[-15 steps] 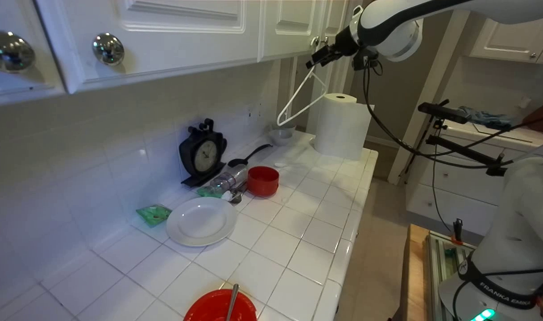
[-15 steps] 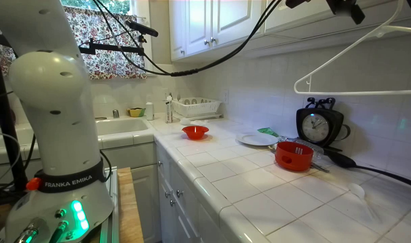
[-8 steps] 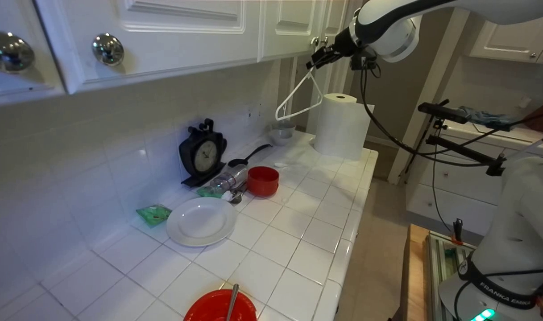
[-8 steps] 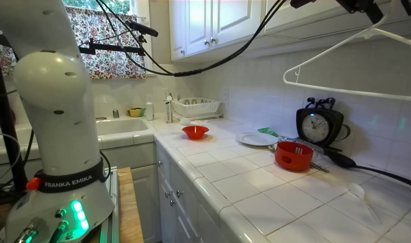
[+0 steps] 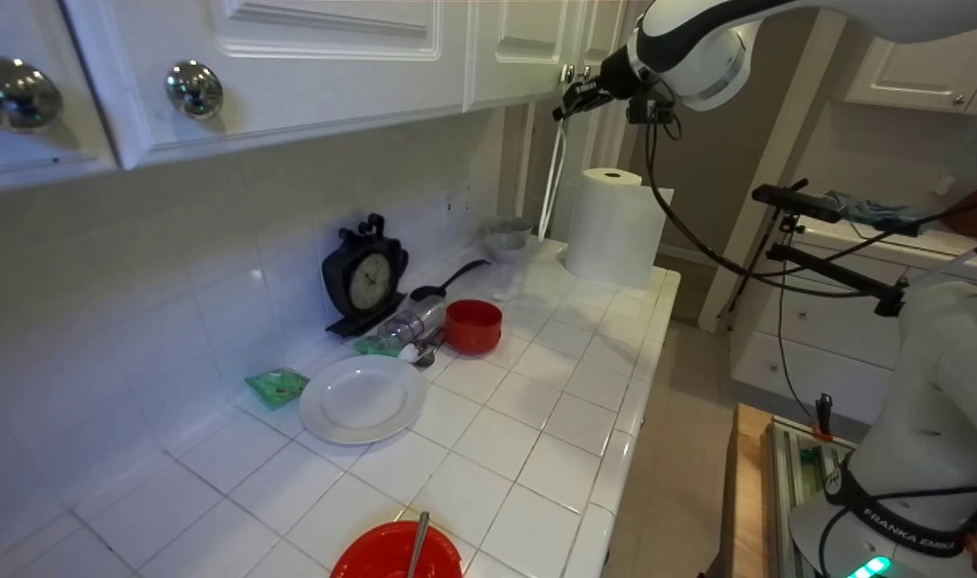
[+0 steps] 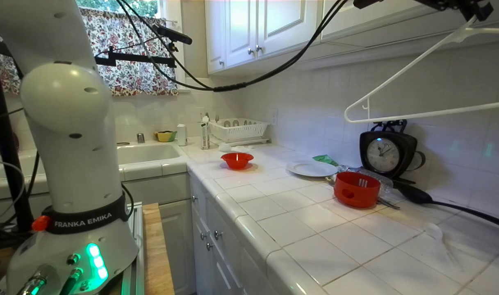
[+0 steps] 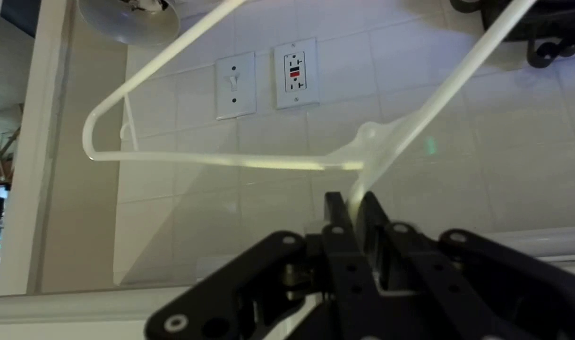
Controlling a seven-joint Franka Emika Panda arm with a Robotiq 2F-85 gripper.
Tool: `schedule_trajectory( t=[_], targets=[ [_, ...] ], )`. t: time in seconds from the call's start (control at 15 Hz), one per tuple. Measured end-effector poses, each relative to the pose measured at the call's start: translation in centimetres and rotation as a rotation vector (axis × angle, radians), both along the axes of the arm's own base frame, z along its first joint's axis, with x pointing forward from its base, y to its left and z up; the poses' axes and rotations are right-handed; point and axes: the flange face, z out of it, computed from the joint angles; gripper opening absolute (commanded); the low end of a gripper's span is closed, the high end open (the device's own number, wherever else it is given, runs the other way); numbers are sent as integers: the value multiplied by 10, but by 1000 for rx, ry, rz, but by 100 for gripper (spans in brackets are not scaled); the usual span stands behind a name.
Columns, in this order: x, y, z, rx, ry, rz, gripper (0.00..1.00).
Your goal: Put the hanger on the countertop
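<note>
The thin white hanger (image 7: 268, 162) hangs below my gripper (image 7: 356, 200), whose two black fingers are shut on its hook end. Most of the hook is hidden between and behind the fingers. In an exterior view the hanger (image 5: 550, 186) appears nearly edge-on beneath the gripper (image 5: 559, 115), near the paper towel roll. Another exterior view has the hanger (image 6: 431, 112) tilted and cut off by the right edge, its lower bar well above the white-tiled countertop (image 6: 306, 213). The gripper (image 6: 477, 14) is at the top there.
Upper cabinets (image 5: 335, 32) run along the wall close to the gripper. On the countertop stand a paper towel roll (image 5: 616, 229), a black clock (image 6: 384, 153), a red pot-like container (image 6: 358, 190), a white plate (image 5: 364, 399), a black-handled utensil (image 6: 415, 192) and a red bowl (image 5: 396, 554).
My jaws have gone from open around the hook to shut on it. The hanger has swung and turned, from broad to nearly edge-on in an exterior view. The arm has shifted slightly.
</note>
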Motion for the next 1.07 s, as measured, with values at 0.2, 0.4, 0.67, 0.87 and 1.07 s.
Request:
schedule_trajectory(
  t=[0.2,0.4,0.67,0.87,1.07],
  targets=[
    [0,-1,1,-2,-3,0,7],
    [-1,0,4,1,-11,-2,7],
    [-11,5,16,12,-56,-6,7],
    [-22,9,19,27,-60,-21,7],
    [-34,15,24,20,-50,-53,7]
  ],
)
